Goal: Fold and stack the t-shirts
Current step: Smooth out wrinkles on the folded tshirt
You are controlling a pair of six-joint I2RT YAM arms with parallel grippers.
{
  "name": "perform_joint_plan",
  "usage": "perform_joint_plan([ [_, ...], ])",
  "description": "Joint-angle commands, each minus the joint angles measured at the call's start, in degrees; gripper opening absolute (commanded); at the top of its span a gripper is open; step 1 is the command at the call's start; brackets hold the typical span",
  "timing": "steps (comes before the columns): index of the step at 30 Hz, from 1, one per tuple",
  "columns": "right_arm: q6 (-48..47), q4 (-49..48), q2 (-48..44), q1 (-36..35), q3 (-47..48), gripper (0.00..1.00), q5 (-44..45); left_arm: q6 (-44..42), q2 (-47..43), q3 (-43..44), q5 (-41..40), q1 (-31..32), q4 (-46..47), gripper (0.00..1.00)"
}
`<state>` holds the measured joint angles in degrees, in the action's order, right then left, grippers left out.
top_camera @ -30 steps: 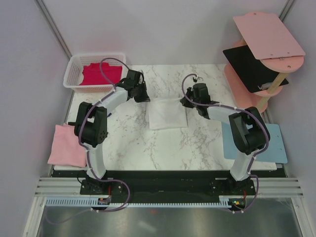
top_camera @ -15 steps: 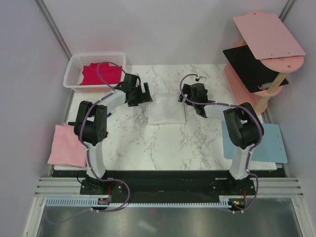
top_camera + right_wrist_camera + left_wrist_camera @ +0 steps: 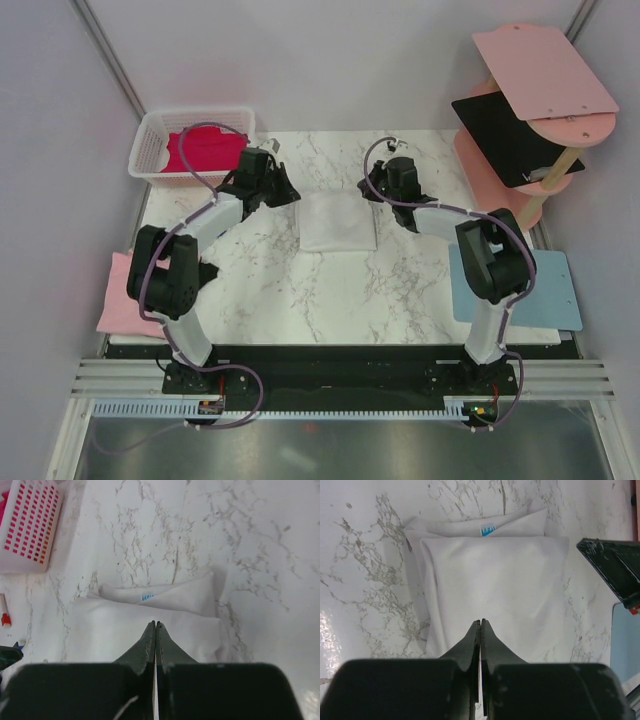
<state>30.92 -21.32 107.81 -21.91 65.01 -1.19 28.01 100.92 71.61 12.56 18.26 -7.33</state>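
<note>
Finds left gripper (image 3: 480, 622) and right gripper (image 3: 155, 624) eased back since a second ago, both pinched together on nothing, poised at the far corners of the folded white t-shirt (image 3: 337, 222) lying flat mid-table (image 3: 300, 290), magenta-red t-shirt (image 3: 205, 150) in the basket (image 3: 145, 150) beyond.

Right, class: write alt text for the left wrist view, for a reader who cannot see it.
A folded white t-shirt lies flat on a marble table, blue neck label at its far edge. The left gripper, shut and empty, points at it from the bottom of the frame. A light-blue mat shows at the right edge.
</note>
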Motion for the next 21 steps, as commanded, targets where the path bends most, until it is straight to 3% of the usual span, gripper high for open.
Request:
perform_joint_plan([
  [1, 3.0, 2.9, 9.1, -0.2, 8.5, 0.00, -9.7, 2.3, 4.2, 1.0, 5.7, 0.4, 2.1, 0.02],
  [11, -1.3, 8.7, 14.4, -0.2, 13.2, 0.00, 3.1, 1.4, 9.3, 1.5, 5.7, 0.5, -0.4, 0.02],
  [16, -3.5, 3.6, 15.2, -0.2, 13.8, 0.00, -1.9, -1.1, 2.5, -0.9, 1.6, 0.4, -2.2, 0.02],
  [19, -2.8, 0.2, 10.5, -0.2, 10.5, 0.03, -3.1, -3.9, -2.2, -2.5, -8.3, 0.5, -8.4, 0.25],
  [20, -2.4, -0.5, 8.9, -0.2, 9.4, 0.07, -3.1, -4.0, -4.9, -3.1, -16.4, 0.8, -10.6, 0.47],
  [21, -2.3, -0.6, 7.4, -0.2, 7.9, 0.09, -3.1, -4.0, -5.9, -3.1, -20.3, 0.7, -16.3, 0.56],
])
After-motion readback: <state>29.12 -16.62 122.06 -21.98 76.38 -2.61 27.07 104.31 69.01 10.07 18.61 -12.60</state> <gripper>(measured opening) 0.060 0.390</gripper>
